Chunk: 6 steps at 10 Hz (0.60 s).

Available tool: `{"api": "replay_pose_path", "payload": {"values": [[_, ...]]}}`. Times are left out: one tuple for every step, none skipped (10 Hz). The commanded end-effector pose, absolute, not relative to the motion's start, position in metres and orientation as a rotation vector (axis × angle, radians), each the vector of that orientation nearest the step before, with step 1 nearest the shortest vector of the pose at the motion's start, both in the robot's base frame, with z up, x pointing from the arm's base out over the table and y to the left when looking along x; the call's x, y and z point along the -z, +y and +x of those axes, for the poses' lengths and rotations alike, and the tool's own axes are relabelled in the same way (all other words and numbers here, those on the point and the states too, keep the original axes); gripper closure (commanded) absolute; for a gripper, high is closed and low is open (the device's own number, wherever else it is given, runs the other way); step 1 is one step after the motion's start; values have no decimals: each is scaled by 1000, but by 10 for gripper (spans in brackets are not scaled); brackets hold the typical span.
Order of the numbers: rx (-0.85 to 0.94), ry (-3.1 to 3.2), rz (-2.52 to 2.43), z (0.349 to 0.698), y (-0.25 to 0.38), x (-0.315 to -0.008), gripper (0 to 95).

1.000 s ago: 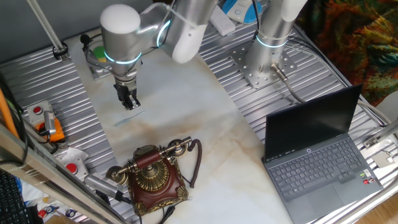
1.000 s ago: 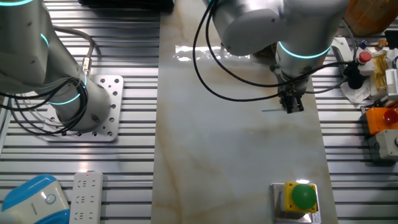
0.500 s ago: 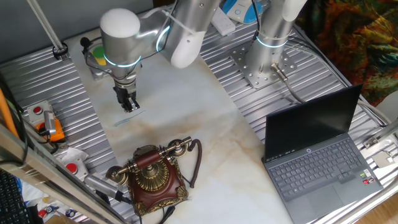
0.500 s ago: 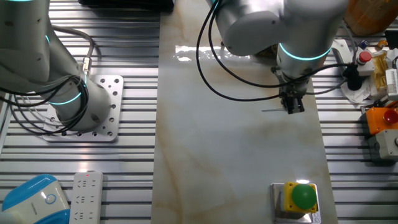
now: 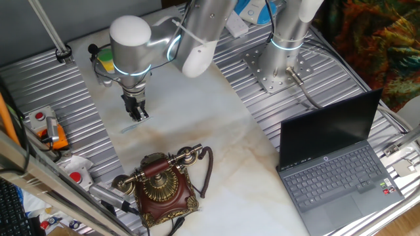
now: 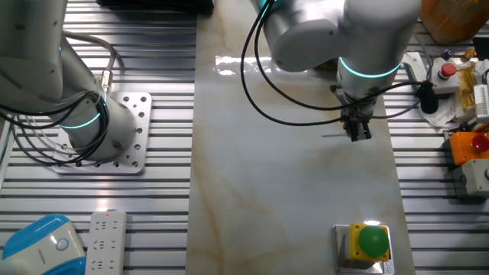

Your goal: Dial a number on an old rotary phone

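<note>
The old rotary phone [image 5: 159, 189] sits near the desk [image 5: 197, 118] front edge, well apart from my claw [image 5: 138, 115], toward the camera in the one fixed view. Handset axis runs crosswise to my approach line. Claw pressed together, holding nothing, pointing down. Bare marble lies between; laptop [image 5: 338, 164] stands well clear sideways.

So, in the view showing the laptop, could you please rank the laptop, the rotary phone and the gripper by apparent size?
1. laptop
2. rotary phone
3. gripper
The phone and laptop sit nearer the camera, though the gaps look clear.
</note>
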State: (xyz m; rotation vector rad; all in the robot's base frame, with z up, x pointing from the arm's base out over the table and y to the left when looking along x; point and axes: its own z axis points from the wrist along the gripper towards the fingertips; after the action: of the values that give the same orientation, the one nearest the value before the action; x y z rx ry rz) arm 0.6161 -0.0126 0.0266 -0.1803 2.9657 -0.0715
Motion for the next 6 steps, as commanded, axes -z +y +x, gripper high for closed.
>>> {"api": "replay_pose_path", "payload": {"values": [[68,2967,-182,617,-12,-26,950],[63,2968,-186,617,-12,-26,950],[50,2966,-189,617,-12,-26,950],[28,2966,-180,616,-12,-26,950],[26,2966,-174,616,-11,-26,950],[26,2966,-171,614,-11,-25,950]]}}
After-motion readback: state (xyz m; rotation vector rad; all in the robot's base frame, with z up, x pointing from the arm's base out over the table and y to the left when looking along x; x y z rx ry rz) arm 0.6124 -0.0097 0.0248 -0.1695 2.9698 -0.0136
